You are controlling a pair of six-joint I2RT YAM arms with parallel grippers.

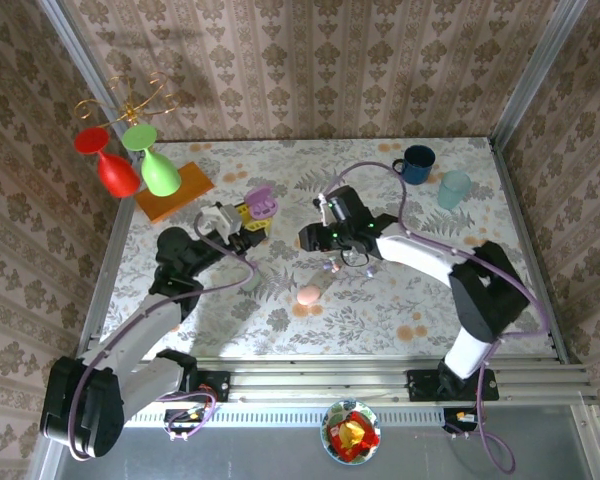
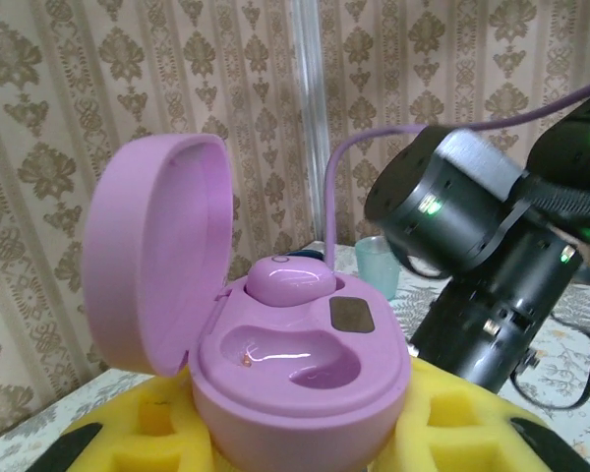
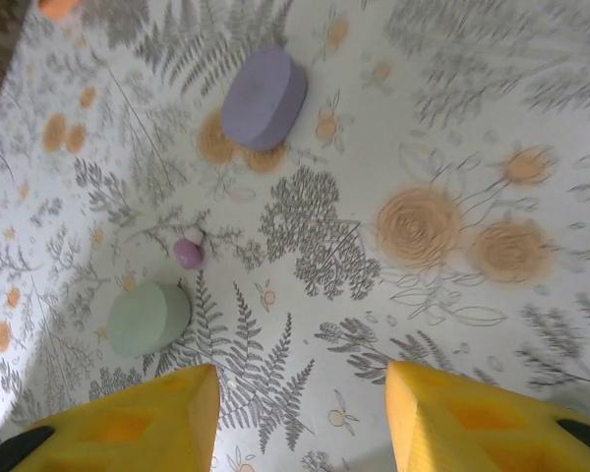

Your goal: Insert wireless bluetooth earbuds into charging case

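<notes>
Beige damask wallpaper (image 1: 320,60) on three sides, boxing in the table (image 1: 380,320) — top covered in pale floral print, grey ferns, orange blooms. Silver metal posts (image 1: 533,75) run up the back corners. Aluminium rail (image 1: 380,376) along the near edge, grey ledge (image 1: 550,440) below it. Bright even light — soft shadows on the back wallpaper.

Glossy, smooth lilac plastic: the open case (image 2: 305,393) and the earbud (image 2: 290,280) seated in it. Smooth, matt yellow plastic or rubber: the gripper fingers holding the open case.
</notes>
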